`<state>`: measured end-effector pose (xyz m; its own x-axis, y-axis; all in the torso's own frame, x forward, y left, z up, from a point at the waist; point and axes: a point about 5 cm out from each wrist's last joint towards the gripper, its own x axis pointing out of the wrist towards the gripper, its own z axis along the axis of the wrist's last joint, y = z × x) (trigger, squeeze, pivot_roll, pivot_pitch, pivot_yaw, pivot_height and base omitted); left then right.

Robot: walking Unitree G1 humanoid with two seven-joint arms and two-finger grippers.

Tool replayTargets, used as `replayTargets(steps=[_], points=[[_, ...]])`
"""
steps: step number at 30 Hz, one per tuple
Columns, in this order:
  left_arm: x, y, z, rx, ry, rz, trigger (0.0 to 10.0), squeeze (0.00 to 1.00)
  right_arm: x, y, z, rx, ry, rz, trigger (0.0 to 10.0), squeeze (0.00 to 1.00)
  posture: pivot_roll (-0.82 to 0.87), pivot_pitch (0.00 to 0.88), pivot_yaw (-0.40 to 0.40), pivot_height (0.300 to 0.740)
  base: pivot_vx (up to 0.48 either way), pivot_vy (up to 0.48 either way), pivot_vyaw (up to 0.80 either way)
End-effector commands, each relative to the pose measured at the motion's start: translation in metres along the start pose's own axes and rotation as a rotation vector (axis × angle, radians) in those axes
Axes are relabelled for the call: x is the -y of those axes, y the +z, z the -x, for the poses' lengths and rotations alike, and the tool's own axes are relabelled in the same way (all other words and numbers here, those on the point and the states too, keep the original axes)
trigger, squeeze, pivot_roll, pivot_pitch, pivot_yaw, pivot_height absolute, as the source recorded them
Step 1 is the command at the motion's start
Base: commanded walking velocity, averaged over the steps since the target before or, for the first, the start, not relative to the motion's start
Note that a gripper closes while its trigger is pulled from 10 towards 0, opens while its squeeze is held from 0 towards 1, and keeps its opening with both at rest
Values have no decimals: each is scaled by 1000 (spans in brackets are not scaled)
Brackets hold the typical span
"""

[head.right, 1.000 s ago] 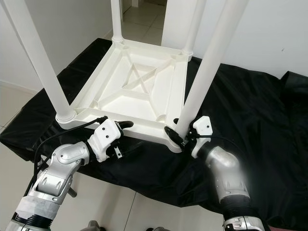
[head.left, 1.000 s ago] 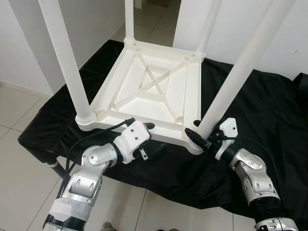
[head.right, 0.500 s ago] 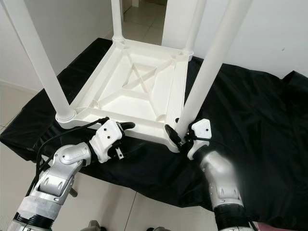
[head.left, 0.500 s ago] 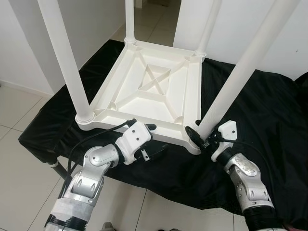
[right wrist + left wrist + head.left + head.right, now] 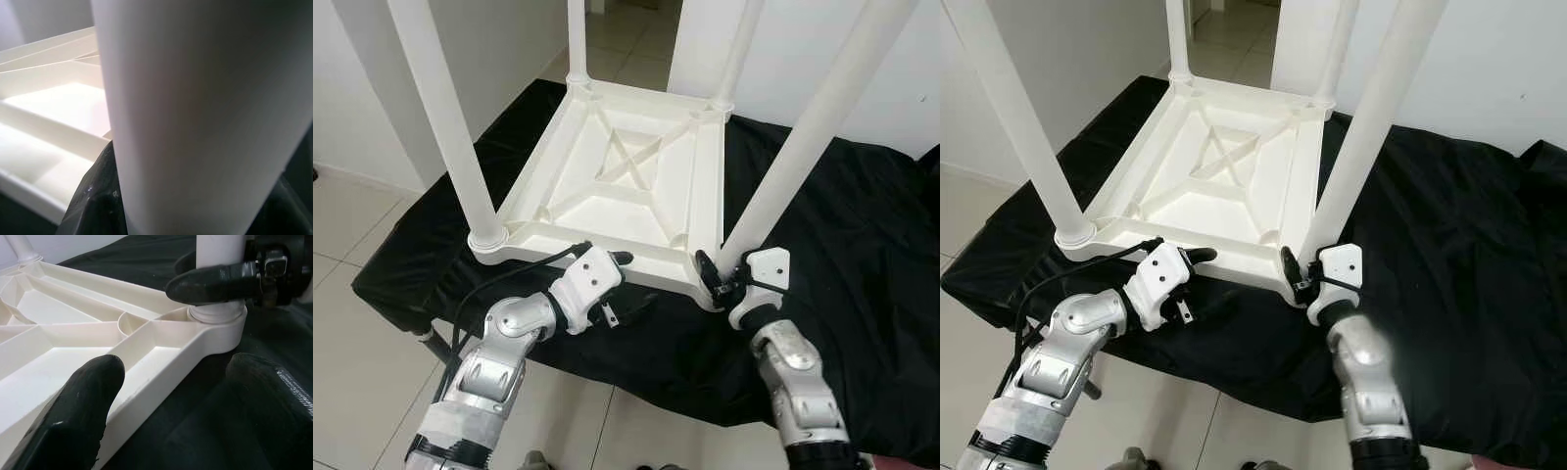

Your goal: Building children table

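In the left eye view, a white plastic children's table [image 5: 626, 191] is seen lying upside down on a surface draped in black cloth [image 5: 862, 245], with four round white legs rising from its corners. The left end effector [image 5: 612, 284] is placed at the near rim of the tabletop, one black finger above the rim and one below it on the cloth. The right end effector [image 5: 720, 279] is set at the base of the near right leg [image 5: 793, 162].

In the right eye view, the same arrangement is shown; pale floor tiles [image 5: 979, 352] are seen beneath the surface.

In the left wrist view, the left fingers [image 5: 83, 406] are spread apart, straddling the ribbed rim without clamping it.

In the right wrist view, the leg [image 5: 205, 117] is gripped between the right fingers [image 5: 95, 196].
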<state>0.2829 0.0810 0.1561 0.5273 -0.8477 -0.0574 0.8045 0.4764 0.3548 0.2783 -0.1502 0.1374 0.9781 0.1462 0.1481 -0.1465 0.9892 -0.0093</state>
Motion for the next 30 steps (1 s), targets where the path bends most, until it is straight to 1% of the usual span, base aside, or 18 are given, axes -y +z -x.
replayTargets(steps=[1, 2, 3, 5, 7, 8, 9, 11, 17, 18, 21, 22, 24, 25, 27, 28, 29, 30], points=[[-3, 0, -1, 0, 59, 2, 10000, 0, -1, -2, 3, -19, -50, -4, 10000, 0, 11, 90, -22, 740, 0, 0, 0], [-4, 0, -2, 2, 62, 2, 10000, 0, -4, -4, 5, -31, -105, -11, 10000, 0, 11, 91, -22, 740, 0, 0, 0], [-4, 0, -2, 2, 62, 2, 10000, 0, -4, -4, 5, -31, -105, -11, 10000, 0, 11, 91, -22, 740, 0, 0, 0], [-5, 1, -3, 5, 64, 3, 10000, 0, -10, -7, 4, -56, -205, -32, 10000, 0, 12, 91, -25, 740, 0, 0, 0], [-5, 1, -3, 7, 65, 4, 10000, 0, -17, -8, 1, -69, -234, -61, 10000, 0, 11, 92, -26, 740, 0, 0, 0], [-4, 1, -4, 8, 65, 6, 10000, 0, -21, -6, -2, -62, -219, -81, 10000, 0, 11, 93, -27, 740, 0, 0, 0], [-4, 1, -4, 8, 65, 6, 10000, 0, -21, -6, -2, -62, -219, -81, 10000, 0, 11, 93, -27, 740, 0, 0, 0], [-3, 1, -4, 9, 63, 7, 10000, 0, -27, -2, -4, -56, -199, -93, 10000, 0, 13, 94, -31, 740, 0, 0, 0], [-3, 0, -3, 7, 68, 8, 10000, 0, -30, 1, -2, -40, -177, -83, 10000, 0, 17, 93, -39, 740, 0, 0, 0], [-3, 0, -3, 7, 70, 8, 10000, 0, -29, 2, -1, -33, -169, -86, 10000, 918, 18, 93, -41, 740, 0, 0, 0], [-3, 0, -3, 7, 70, 8, 10000, 0, -28, 2, -1, -30, -169, -88, 10000, 918, 18, 93, -41, 740, 0, 0, 0], [-3, 0, -3, 6, 73, 10, 10000, 0, -25, 4, 0, -17, -156, -90, 10000, 1000, 9, 90, -41, 740, 0, 0, 0], [-3, -1, -3, 5, 75, 11, 10000, 0, -23, 6, 0, -6, -139, -84, 10000, 1000, 9, 90, -41, 740, 0, 0, 0], [-2, -1, -3, 5, 74, 12, 10000, 0, -20, 8, 1, 8, -112, -75, 10000, 1000, 5, 89, -45, 740, 0, 0, 0], [-2, -1, -3, 5, 74, 12, 10000, 0, -20, 8, 1, 8, -112, -75, 10000, 1000, 5, 89, -45, 740, 0, 0, 0], [-2, -2, -3, 6, 73, 12, 10000, 0, -17, 10, 2, 13, -87, -66, 10000, 1000, 4, 88, -45, 740, 0, 0, 0], [-2, -2, -3, 6, 73, 12, 10000, 0, -17, 10, 2, 13, -87, -66, 10000, 1000, 4, 88, -45, 740, 0, 0, 0], [-1, -2, -4, 7, 71, 13, 10000, 0, -12, 11, 4, 20, -40, -53, 10000, 1000, 1, 84, -50, 740, 0, 0, 0]])
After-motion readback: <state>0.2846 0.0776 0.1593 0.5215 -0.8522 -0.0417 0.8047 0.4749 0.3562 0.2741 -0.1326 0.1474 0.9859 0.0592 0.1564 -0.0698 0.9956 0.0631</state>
